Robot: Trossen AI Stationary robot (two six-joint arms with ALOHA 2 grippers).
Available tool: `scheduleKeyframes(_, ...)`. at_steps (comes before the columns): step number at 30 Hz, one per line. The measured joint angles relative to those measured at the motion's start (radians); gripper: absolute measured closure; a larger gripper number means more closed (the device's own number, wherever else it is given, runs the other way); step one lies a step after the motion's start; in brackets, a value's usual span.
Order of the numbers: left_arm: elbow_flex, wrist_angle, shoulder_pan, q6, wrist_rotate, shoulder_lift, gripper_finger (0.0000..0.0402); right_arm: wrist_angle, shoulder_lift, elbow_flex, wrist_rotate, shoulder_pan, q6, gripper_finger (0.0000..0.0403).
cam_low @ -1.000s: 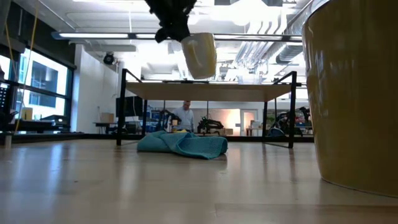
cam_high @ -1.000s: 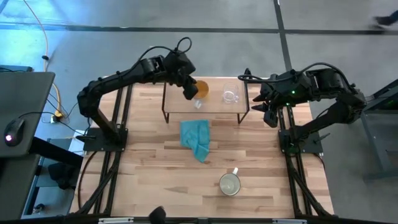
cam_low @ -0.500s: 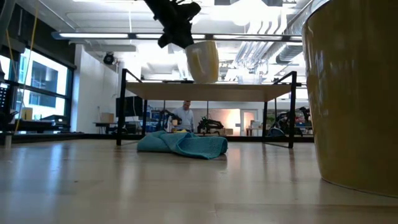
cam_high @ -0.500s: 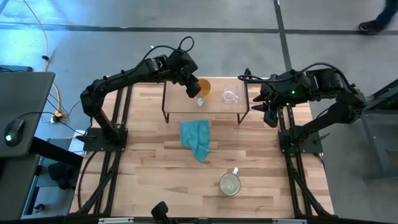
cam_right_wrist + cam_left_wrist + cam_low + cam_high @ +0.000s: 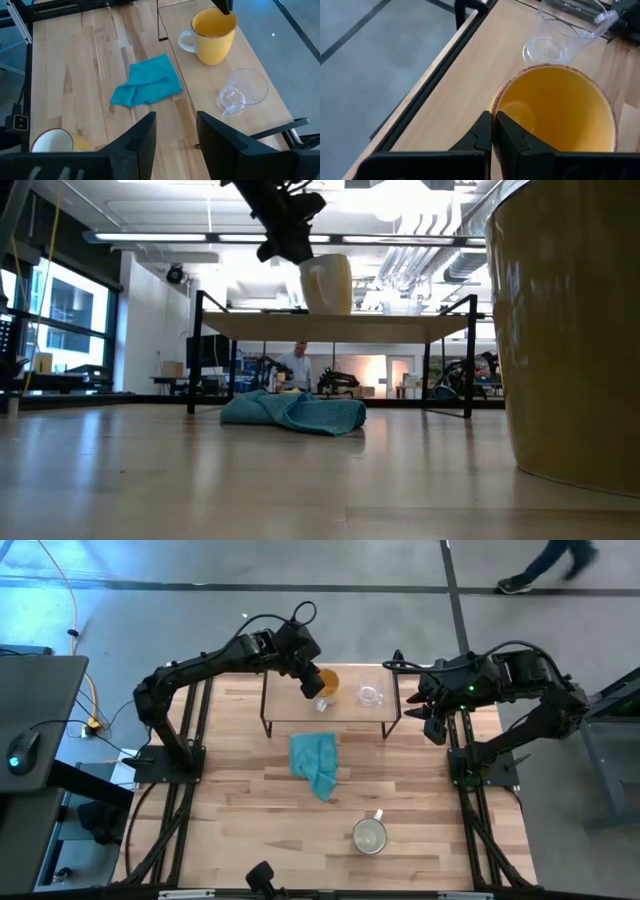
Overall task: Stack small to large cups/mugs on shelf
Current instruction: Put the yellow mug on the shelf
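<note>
Orange mug (image 5: 214, 35): yellow-orange inside and out, pale handle, upright on the shelf (image 5: 345, 709), toward its left half; rim pinched by the left gripper.
Left gripper (image 5: 492, 131): closed tight on the orange mug's rim, one finger inside the wall, one outside; reaches in over the shelf's back-left part.
Glass cup (image 5: 370, 695): small, clear, with handle, standing on the shelf just beside the orange mug, apart from it.
White-lined mug (image 5: 369, 835): largest, yellow outside with a handle, upright on the bench (image 5: 240, 800) near the front edge, well apart from the shelf.
Shelf: low light-wood board on thin black legs, at the back of the bench.
Teal cloth (image 5: 315, 763): crumpled on the bench just in front of the shelf.
Right gripper (image 5: 428, 706): fingers part open, holding nothing, hanging by the shelf's right end.
</note>
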Motion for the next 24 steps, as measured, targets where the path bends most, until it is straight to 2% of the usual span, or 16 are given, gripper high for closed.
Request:
scheduleKeyframes(15, 0.000, -0.001, 0.001, 0.011, -0.015, 0.000, 0.0401, 0.000, 0.000, 0.000, -0.001, 0.000, 0.000, 0.0269)
scheduleKeyframes(24, 0.000, 0.039, 0.001, 0.011, 0.013, 0.000, 0.0388, 0.000, 0.000, 0.000, -0.001, 0.000, 0.000, 0.0269)
